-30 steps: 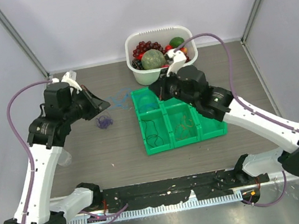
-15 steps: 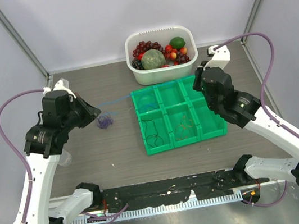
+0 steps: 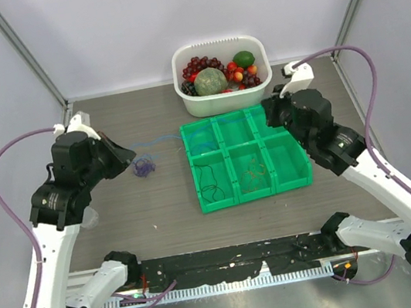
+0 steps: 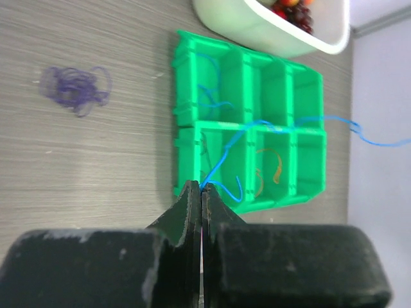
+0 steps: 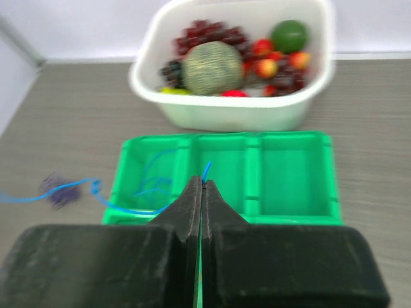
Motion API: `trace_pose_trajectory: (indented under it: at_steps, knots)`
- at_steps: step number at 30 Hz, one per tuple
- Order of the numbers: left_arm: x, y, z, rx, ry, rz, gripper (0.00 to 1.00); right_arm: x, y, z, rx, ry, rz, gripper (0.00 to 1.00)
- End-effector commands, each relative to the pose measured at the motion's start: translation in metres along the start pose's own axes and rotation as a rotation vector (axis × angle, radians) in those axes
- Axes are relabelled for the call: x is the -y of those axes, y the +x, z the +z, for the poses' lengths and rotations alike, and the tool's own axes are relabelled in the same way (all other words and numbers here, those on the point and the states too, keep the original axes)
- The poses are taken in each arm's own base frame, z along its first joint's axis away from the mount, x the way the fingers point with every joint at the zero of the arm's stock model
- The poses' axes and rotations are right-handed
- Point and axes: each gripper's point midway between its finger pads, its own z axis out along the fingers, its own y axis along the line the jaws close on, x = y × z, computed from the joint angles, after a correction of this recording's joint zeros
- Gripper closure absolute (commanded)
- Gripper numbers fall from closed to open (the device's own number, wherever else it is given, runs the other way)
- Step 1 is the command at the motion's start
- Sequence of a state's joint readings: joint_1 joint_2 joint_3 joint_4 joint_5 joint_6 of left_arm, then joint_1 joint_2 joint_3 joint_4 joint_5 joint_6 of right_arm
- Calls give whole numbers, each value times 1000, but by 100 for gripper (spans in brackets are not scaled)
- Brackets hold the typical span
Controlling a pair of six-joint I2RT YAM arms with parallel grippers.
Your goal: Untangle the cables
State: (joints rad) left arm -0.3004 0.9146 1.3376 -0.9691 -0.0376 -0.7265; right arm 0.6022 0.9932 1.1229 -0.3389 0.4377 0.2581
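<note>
Two grippers, one cord. The left gripper (image 4: pixel 201 187) is just off the left side of the green tray (image 3: pixel 257 194), jaws pressed together on one end of the blue cable (image 4: pixel 222 159). The right gripper (image 5: pixel 202 183) is above the tray's far-right corner, jaws likewise clamped on the same cable, with a short tail poking past the tips. Between them the cable spans the far half of the tray. It is not taut: kinks show along it. The loose loop in the far-left compartment is a separate blue cord.

Other cords, each apart from the rest:
- purple cable (image 3: pixel 143 167): small clump on the table, left of the tray and near the left gripper, not touching the blue one as far as the top view shows.
- black cable (image 3: pixel 210 181): near-left compartment.
- orange cable (image 3: pixel 253 170): near-middle compartment.

White tub (image 3: pixel 221 103) of fruit stands just beyond the tray's far edge, not involved.

Step in hand (judgement): drawing out the held cord to confirm it is free of knots. Sorting looks mostly done.

Next move (judgement): lower the blue cable into a compartment of its own, far-middle being the obvious one. One gripper should release first, so the other can feed the slack down in a pile. Keep the left end clear of the purple clump, and don't let any length drape over the dividers into the black or orange compartments.
</note>
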Motion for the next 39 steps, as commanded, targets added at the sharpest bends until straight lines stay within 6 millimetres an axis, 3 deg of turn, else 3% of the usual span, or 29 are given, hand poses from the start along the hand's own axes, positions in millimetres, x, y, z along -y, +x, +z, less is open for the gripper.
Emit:
trace_pose_trajectory:
  at_steps: [1, 7, 11, 14, 18, 20, 25, 29, 33, 36, 39]
  knots:
    - [48, 10, 13, -95, 258, 37, 100, -74, -1, -1, -52, -363, 83, 99]
    - [84, 52, 34, -393, 456, -12, 100, -98, -3, 2, -80, -460, 135, 99]
    - [111, 62, 50, -440, 506, -14, 100, -76, -2, 13, -86, -318, 119, 99]
    - [146, 65, 67, -440, 521, 2, 100, -49, -2, 18, -92, -156, 104, 99]
    - [193, 82, 109, -482, 517, 34, 100, -29, -12, 18, -67, -43, 91, 99]
    - [201, 90, 136, -499, 479, 41, 100, -27, -17, 18, -59, -28, 86, 99]
    - [195, 110, 211, -531, 345, 57, 99, -23, -23, 31, -53, -1, 96, 99]
    - [195, 127, 244, -583, 312, 50, 100, -27, -31, 38, -50, -19, 106, 99]
    - [179, 124, 253, -547, 222, 80, 100, -33, -17, 48, -93, -45, 98, 99]
    - [158, 107, 252, -482, 152, 85, 100, -54, -2, 55, -139, -148, 112, 99]
    - [133, 90, 247, -439, 124, 17, 100, -77, 0, 56, -145, -261, 151, 99]
